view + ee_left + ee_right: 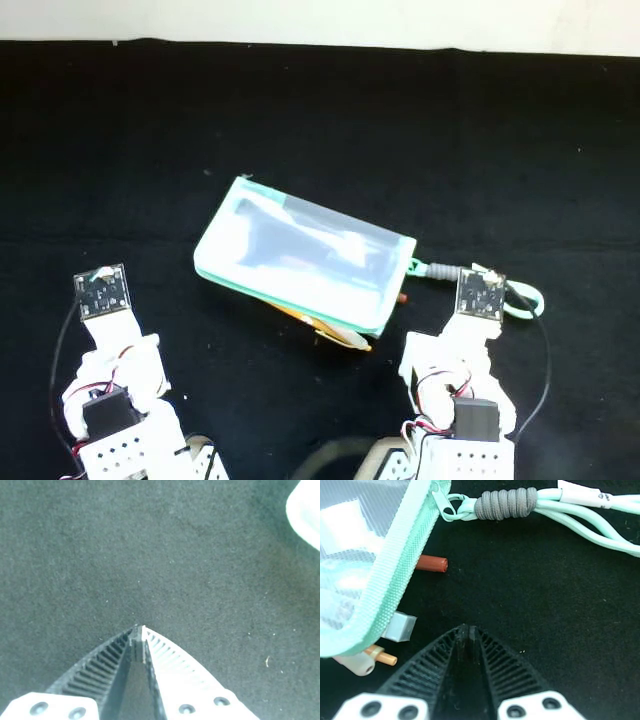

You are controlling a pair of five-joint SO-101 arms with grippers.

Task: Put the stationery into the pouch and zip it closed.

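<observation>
Operator: As the arms stand at the near side of the surface, report each end effector.

Unit: My left end effector has its fingers together, tips touching. It sits above bare black cloth, to the left of the pouch and well apart from it. My right end effector has its fingers together, tips closed on each other, near the pouch's right corner.

Operator: Pouch location?

Unit: It lies flat at mid-surface, beyond my 2 arms. The zipper slider sits at the right corner. Its grey-wrapped cord and mint loop trail rightward on the cloth.

Operator: Stationery?

Unit: 4 ends show at the pouch's near edge: a red-brown tip, a grey block, a beige cap and an orange tip. I cannot tell whether they lie inside or under the pouch.
</observation>
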